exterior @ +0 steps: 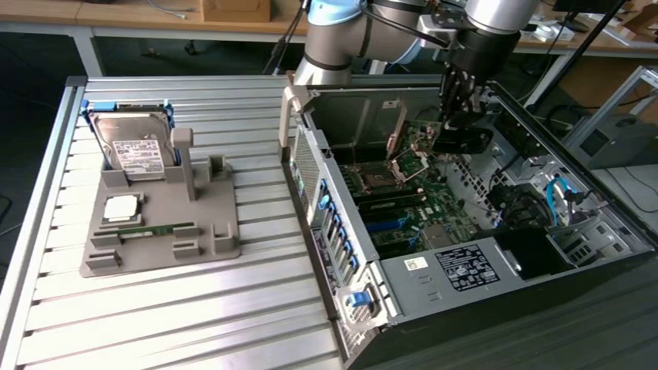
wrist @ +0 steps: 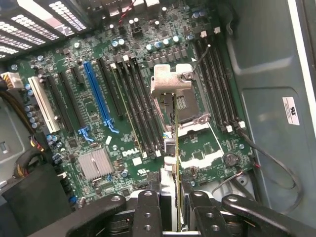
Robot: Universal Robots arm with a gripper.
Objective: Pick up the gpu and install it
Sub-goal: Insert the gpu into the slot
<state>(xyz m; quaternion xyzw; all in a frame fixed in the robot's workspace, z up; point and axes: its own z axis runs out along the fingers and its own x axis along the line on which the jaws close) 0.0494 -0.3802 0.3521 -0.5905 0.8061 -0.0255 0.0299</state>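
Note:
My gripper [exterior: 458,123] hangs inside the open computer case [exterior: 617,231], above the motherboard [exterior: 411,208]. It is shut on the gpu [exterior: 421,136], a thin card held on edge. In the wrist view the gpu [wrist: 171,79] runs edge-on from between the black fingers [wrist: 147,210] out to its silvery end bracket. The gripper [wrist: 177,202] clamps the card's near end. The card hovers over the motherboard [wrist: 197,153] beside the CPU socket [wrist: 190,106] and the memory slots, apart from the blue expansion slot [wrist: 98,96] and the black slots next to it.
On the slatted table, at the exterior view's left, a grey fixture tray [exterior: 211,239] carries a silver hard drive [exterior: 139,150], a processor chip [exterior: 122,206] and a green memory stick [exterior: 154,230]. Case walls, cables [wrist: 276,163] and a heatsink [wrist: 95,163] surround the card.

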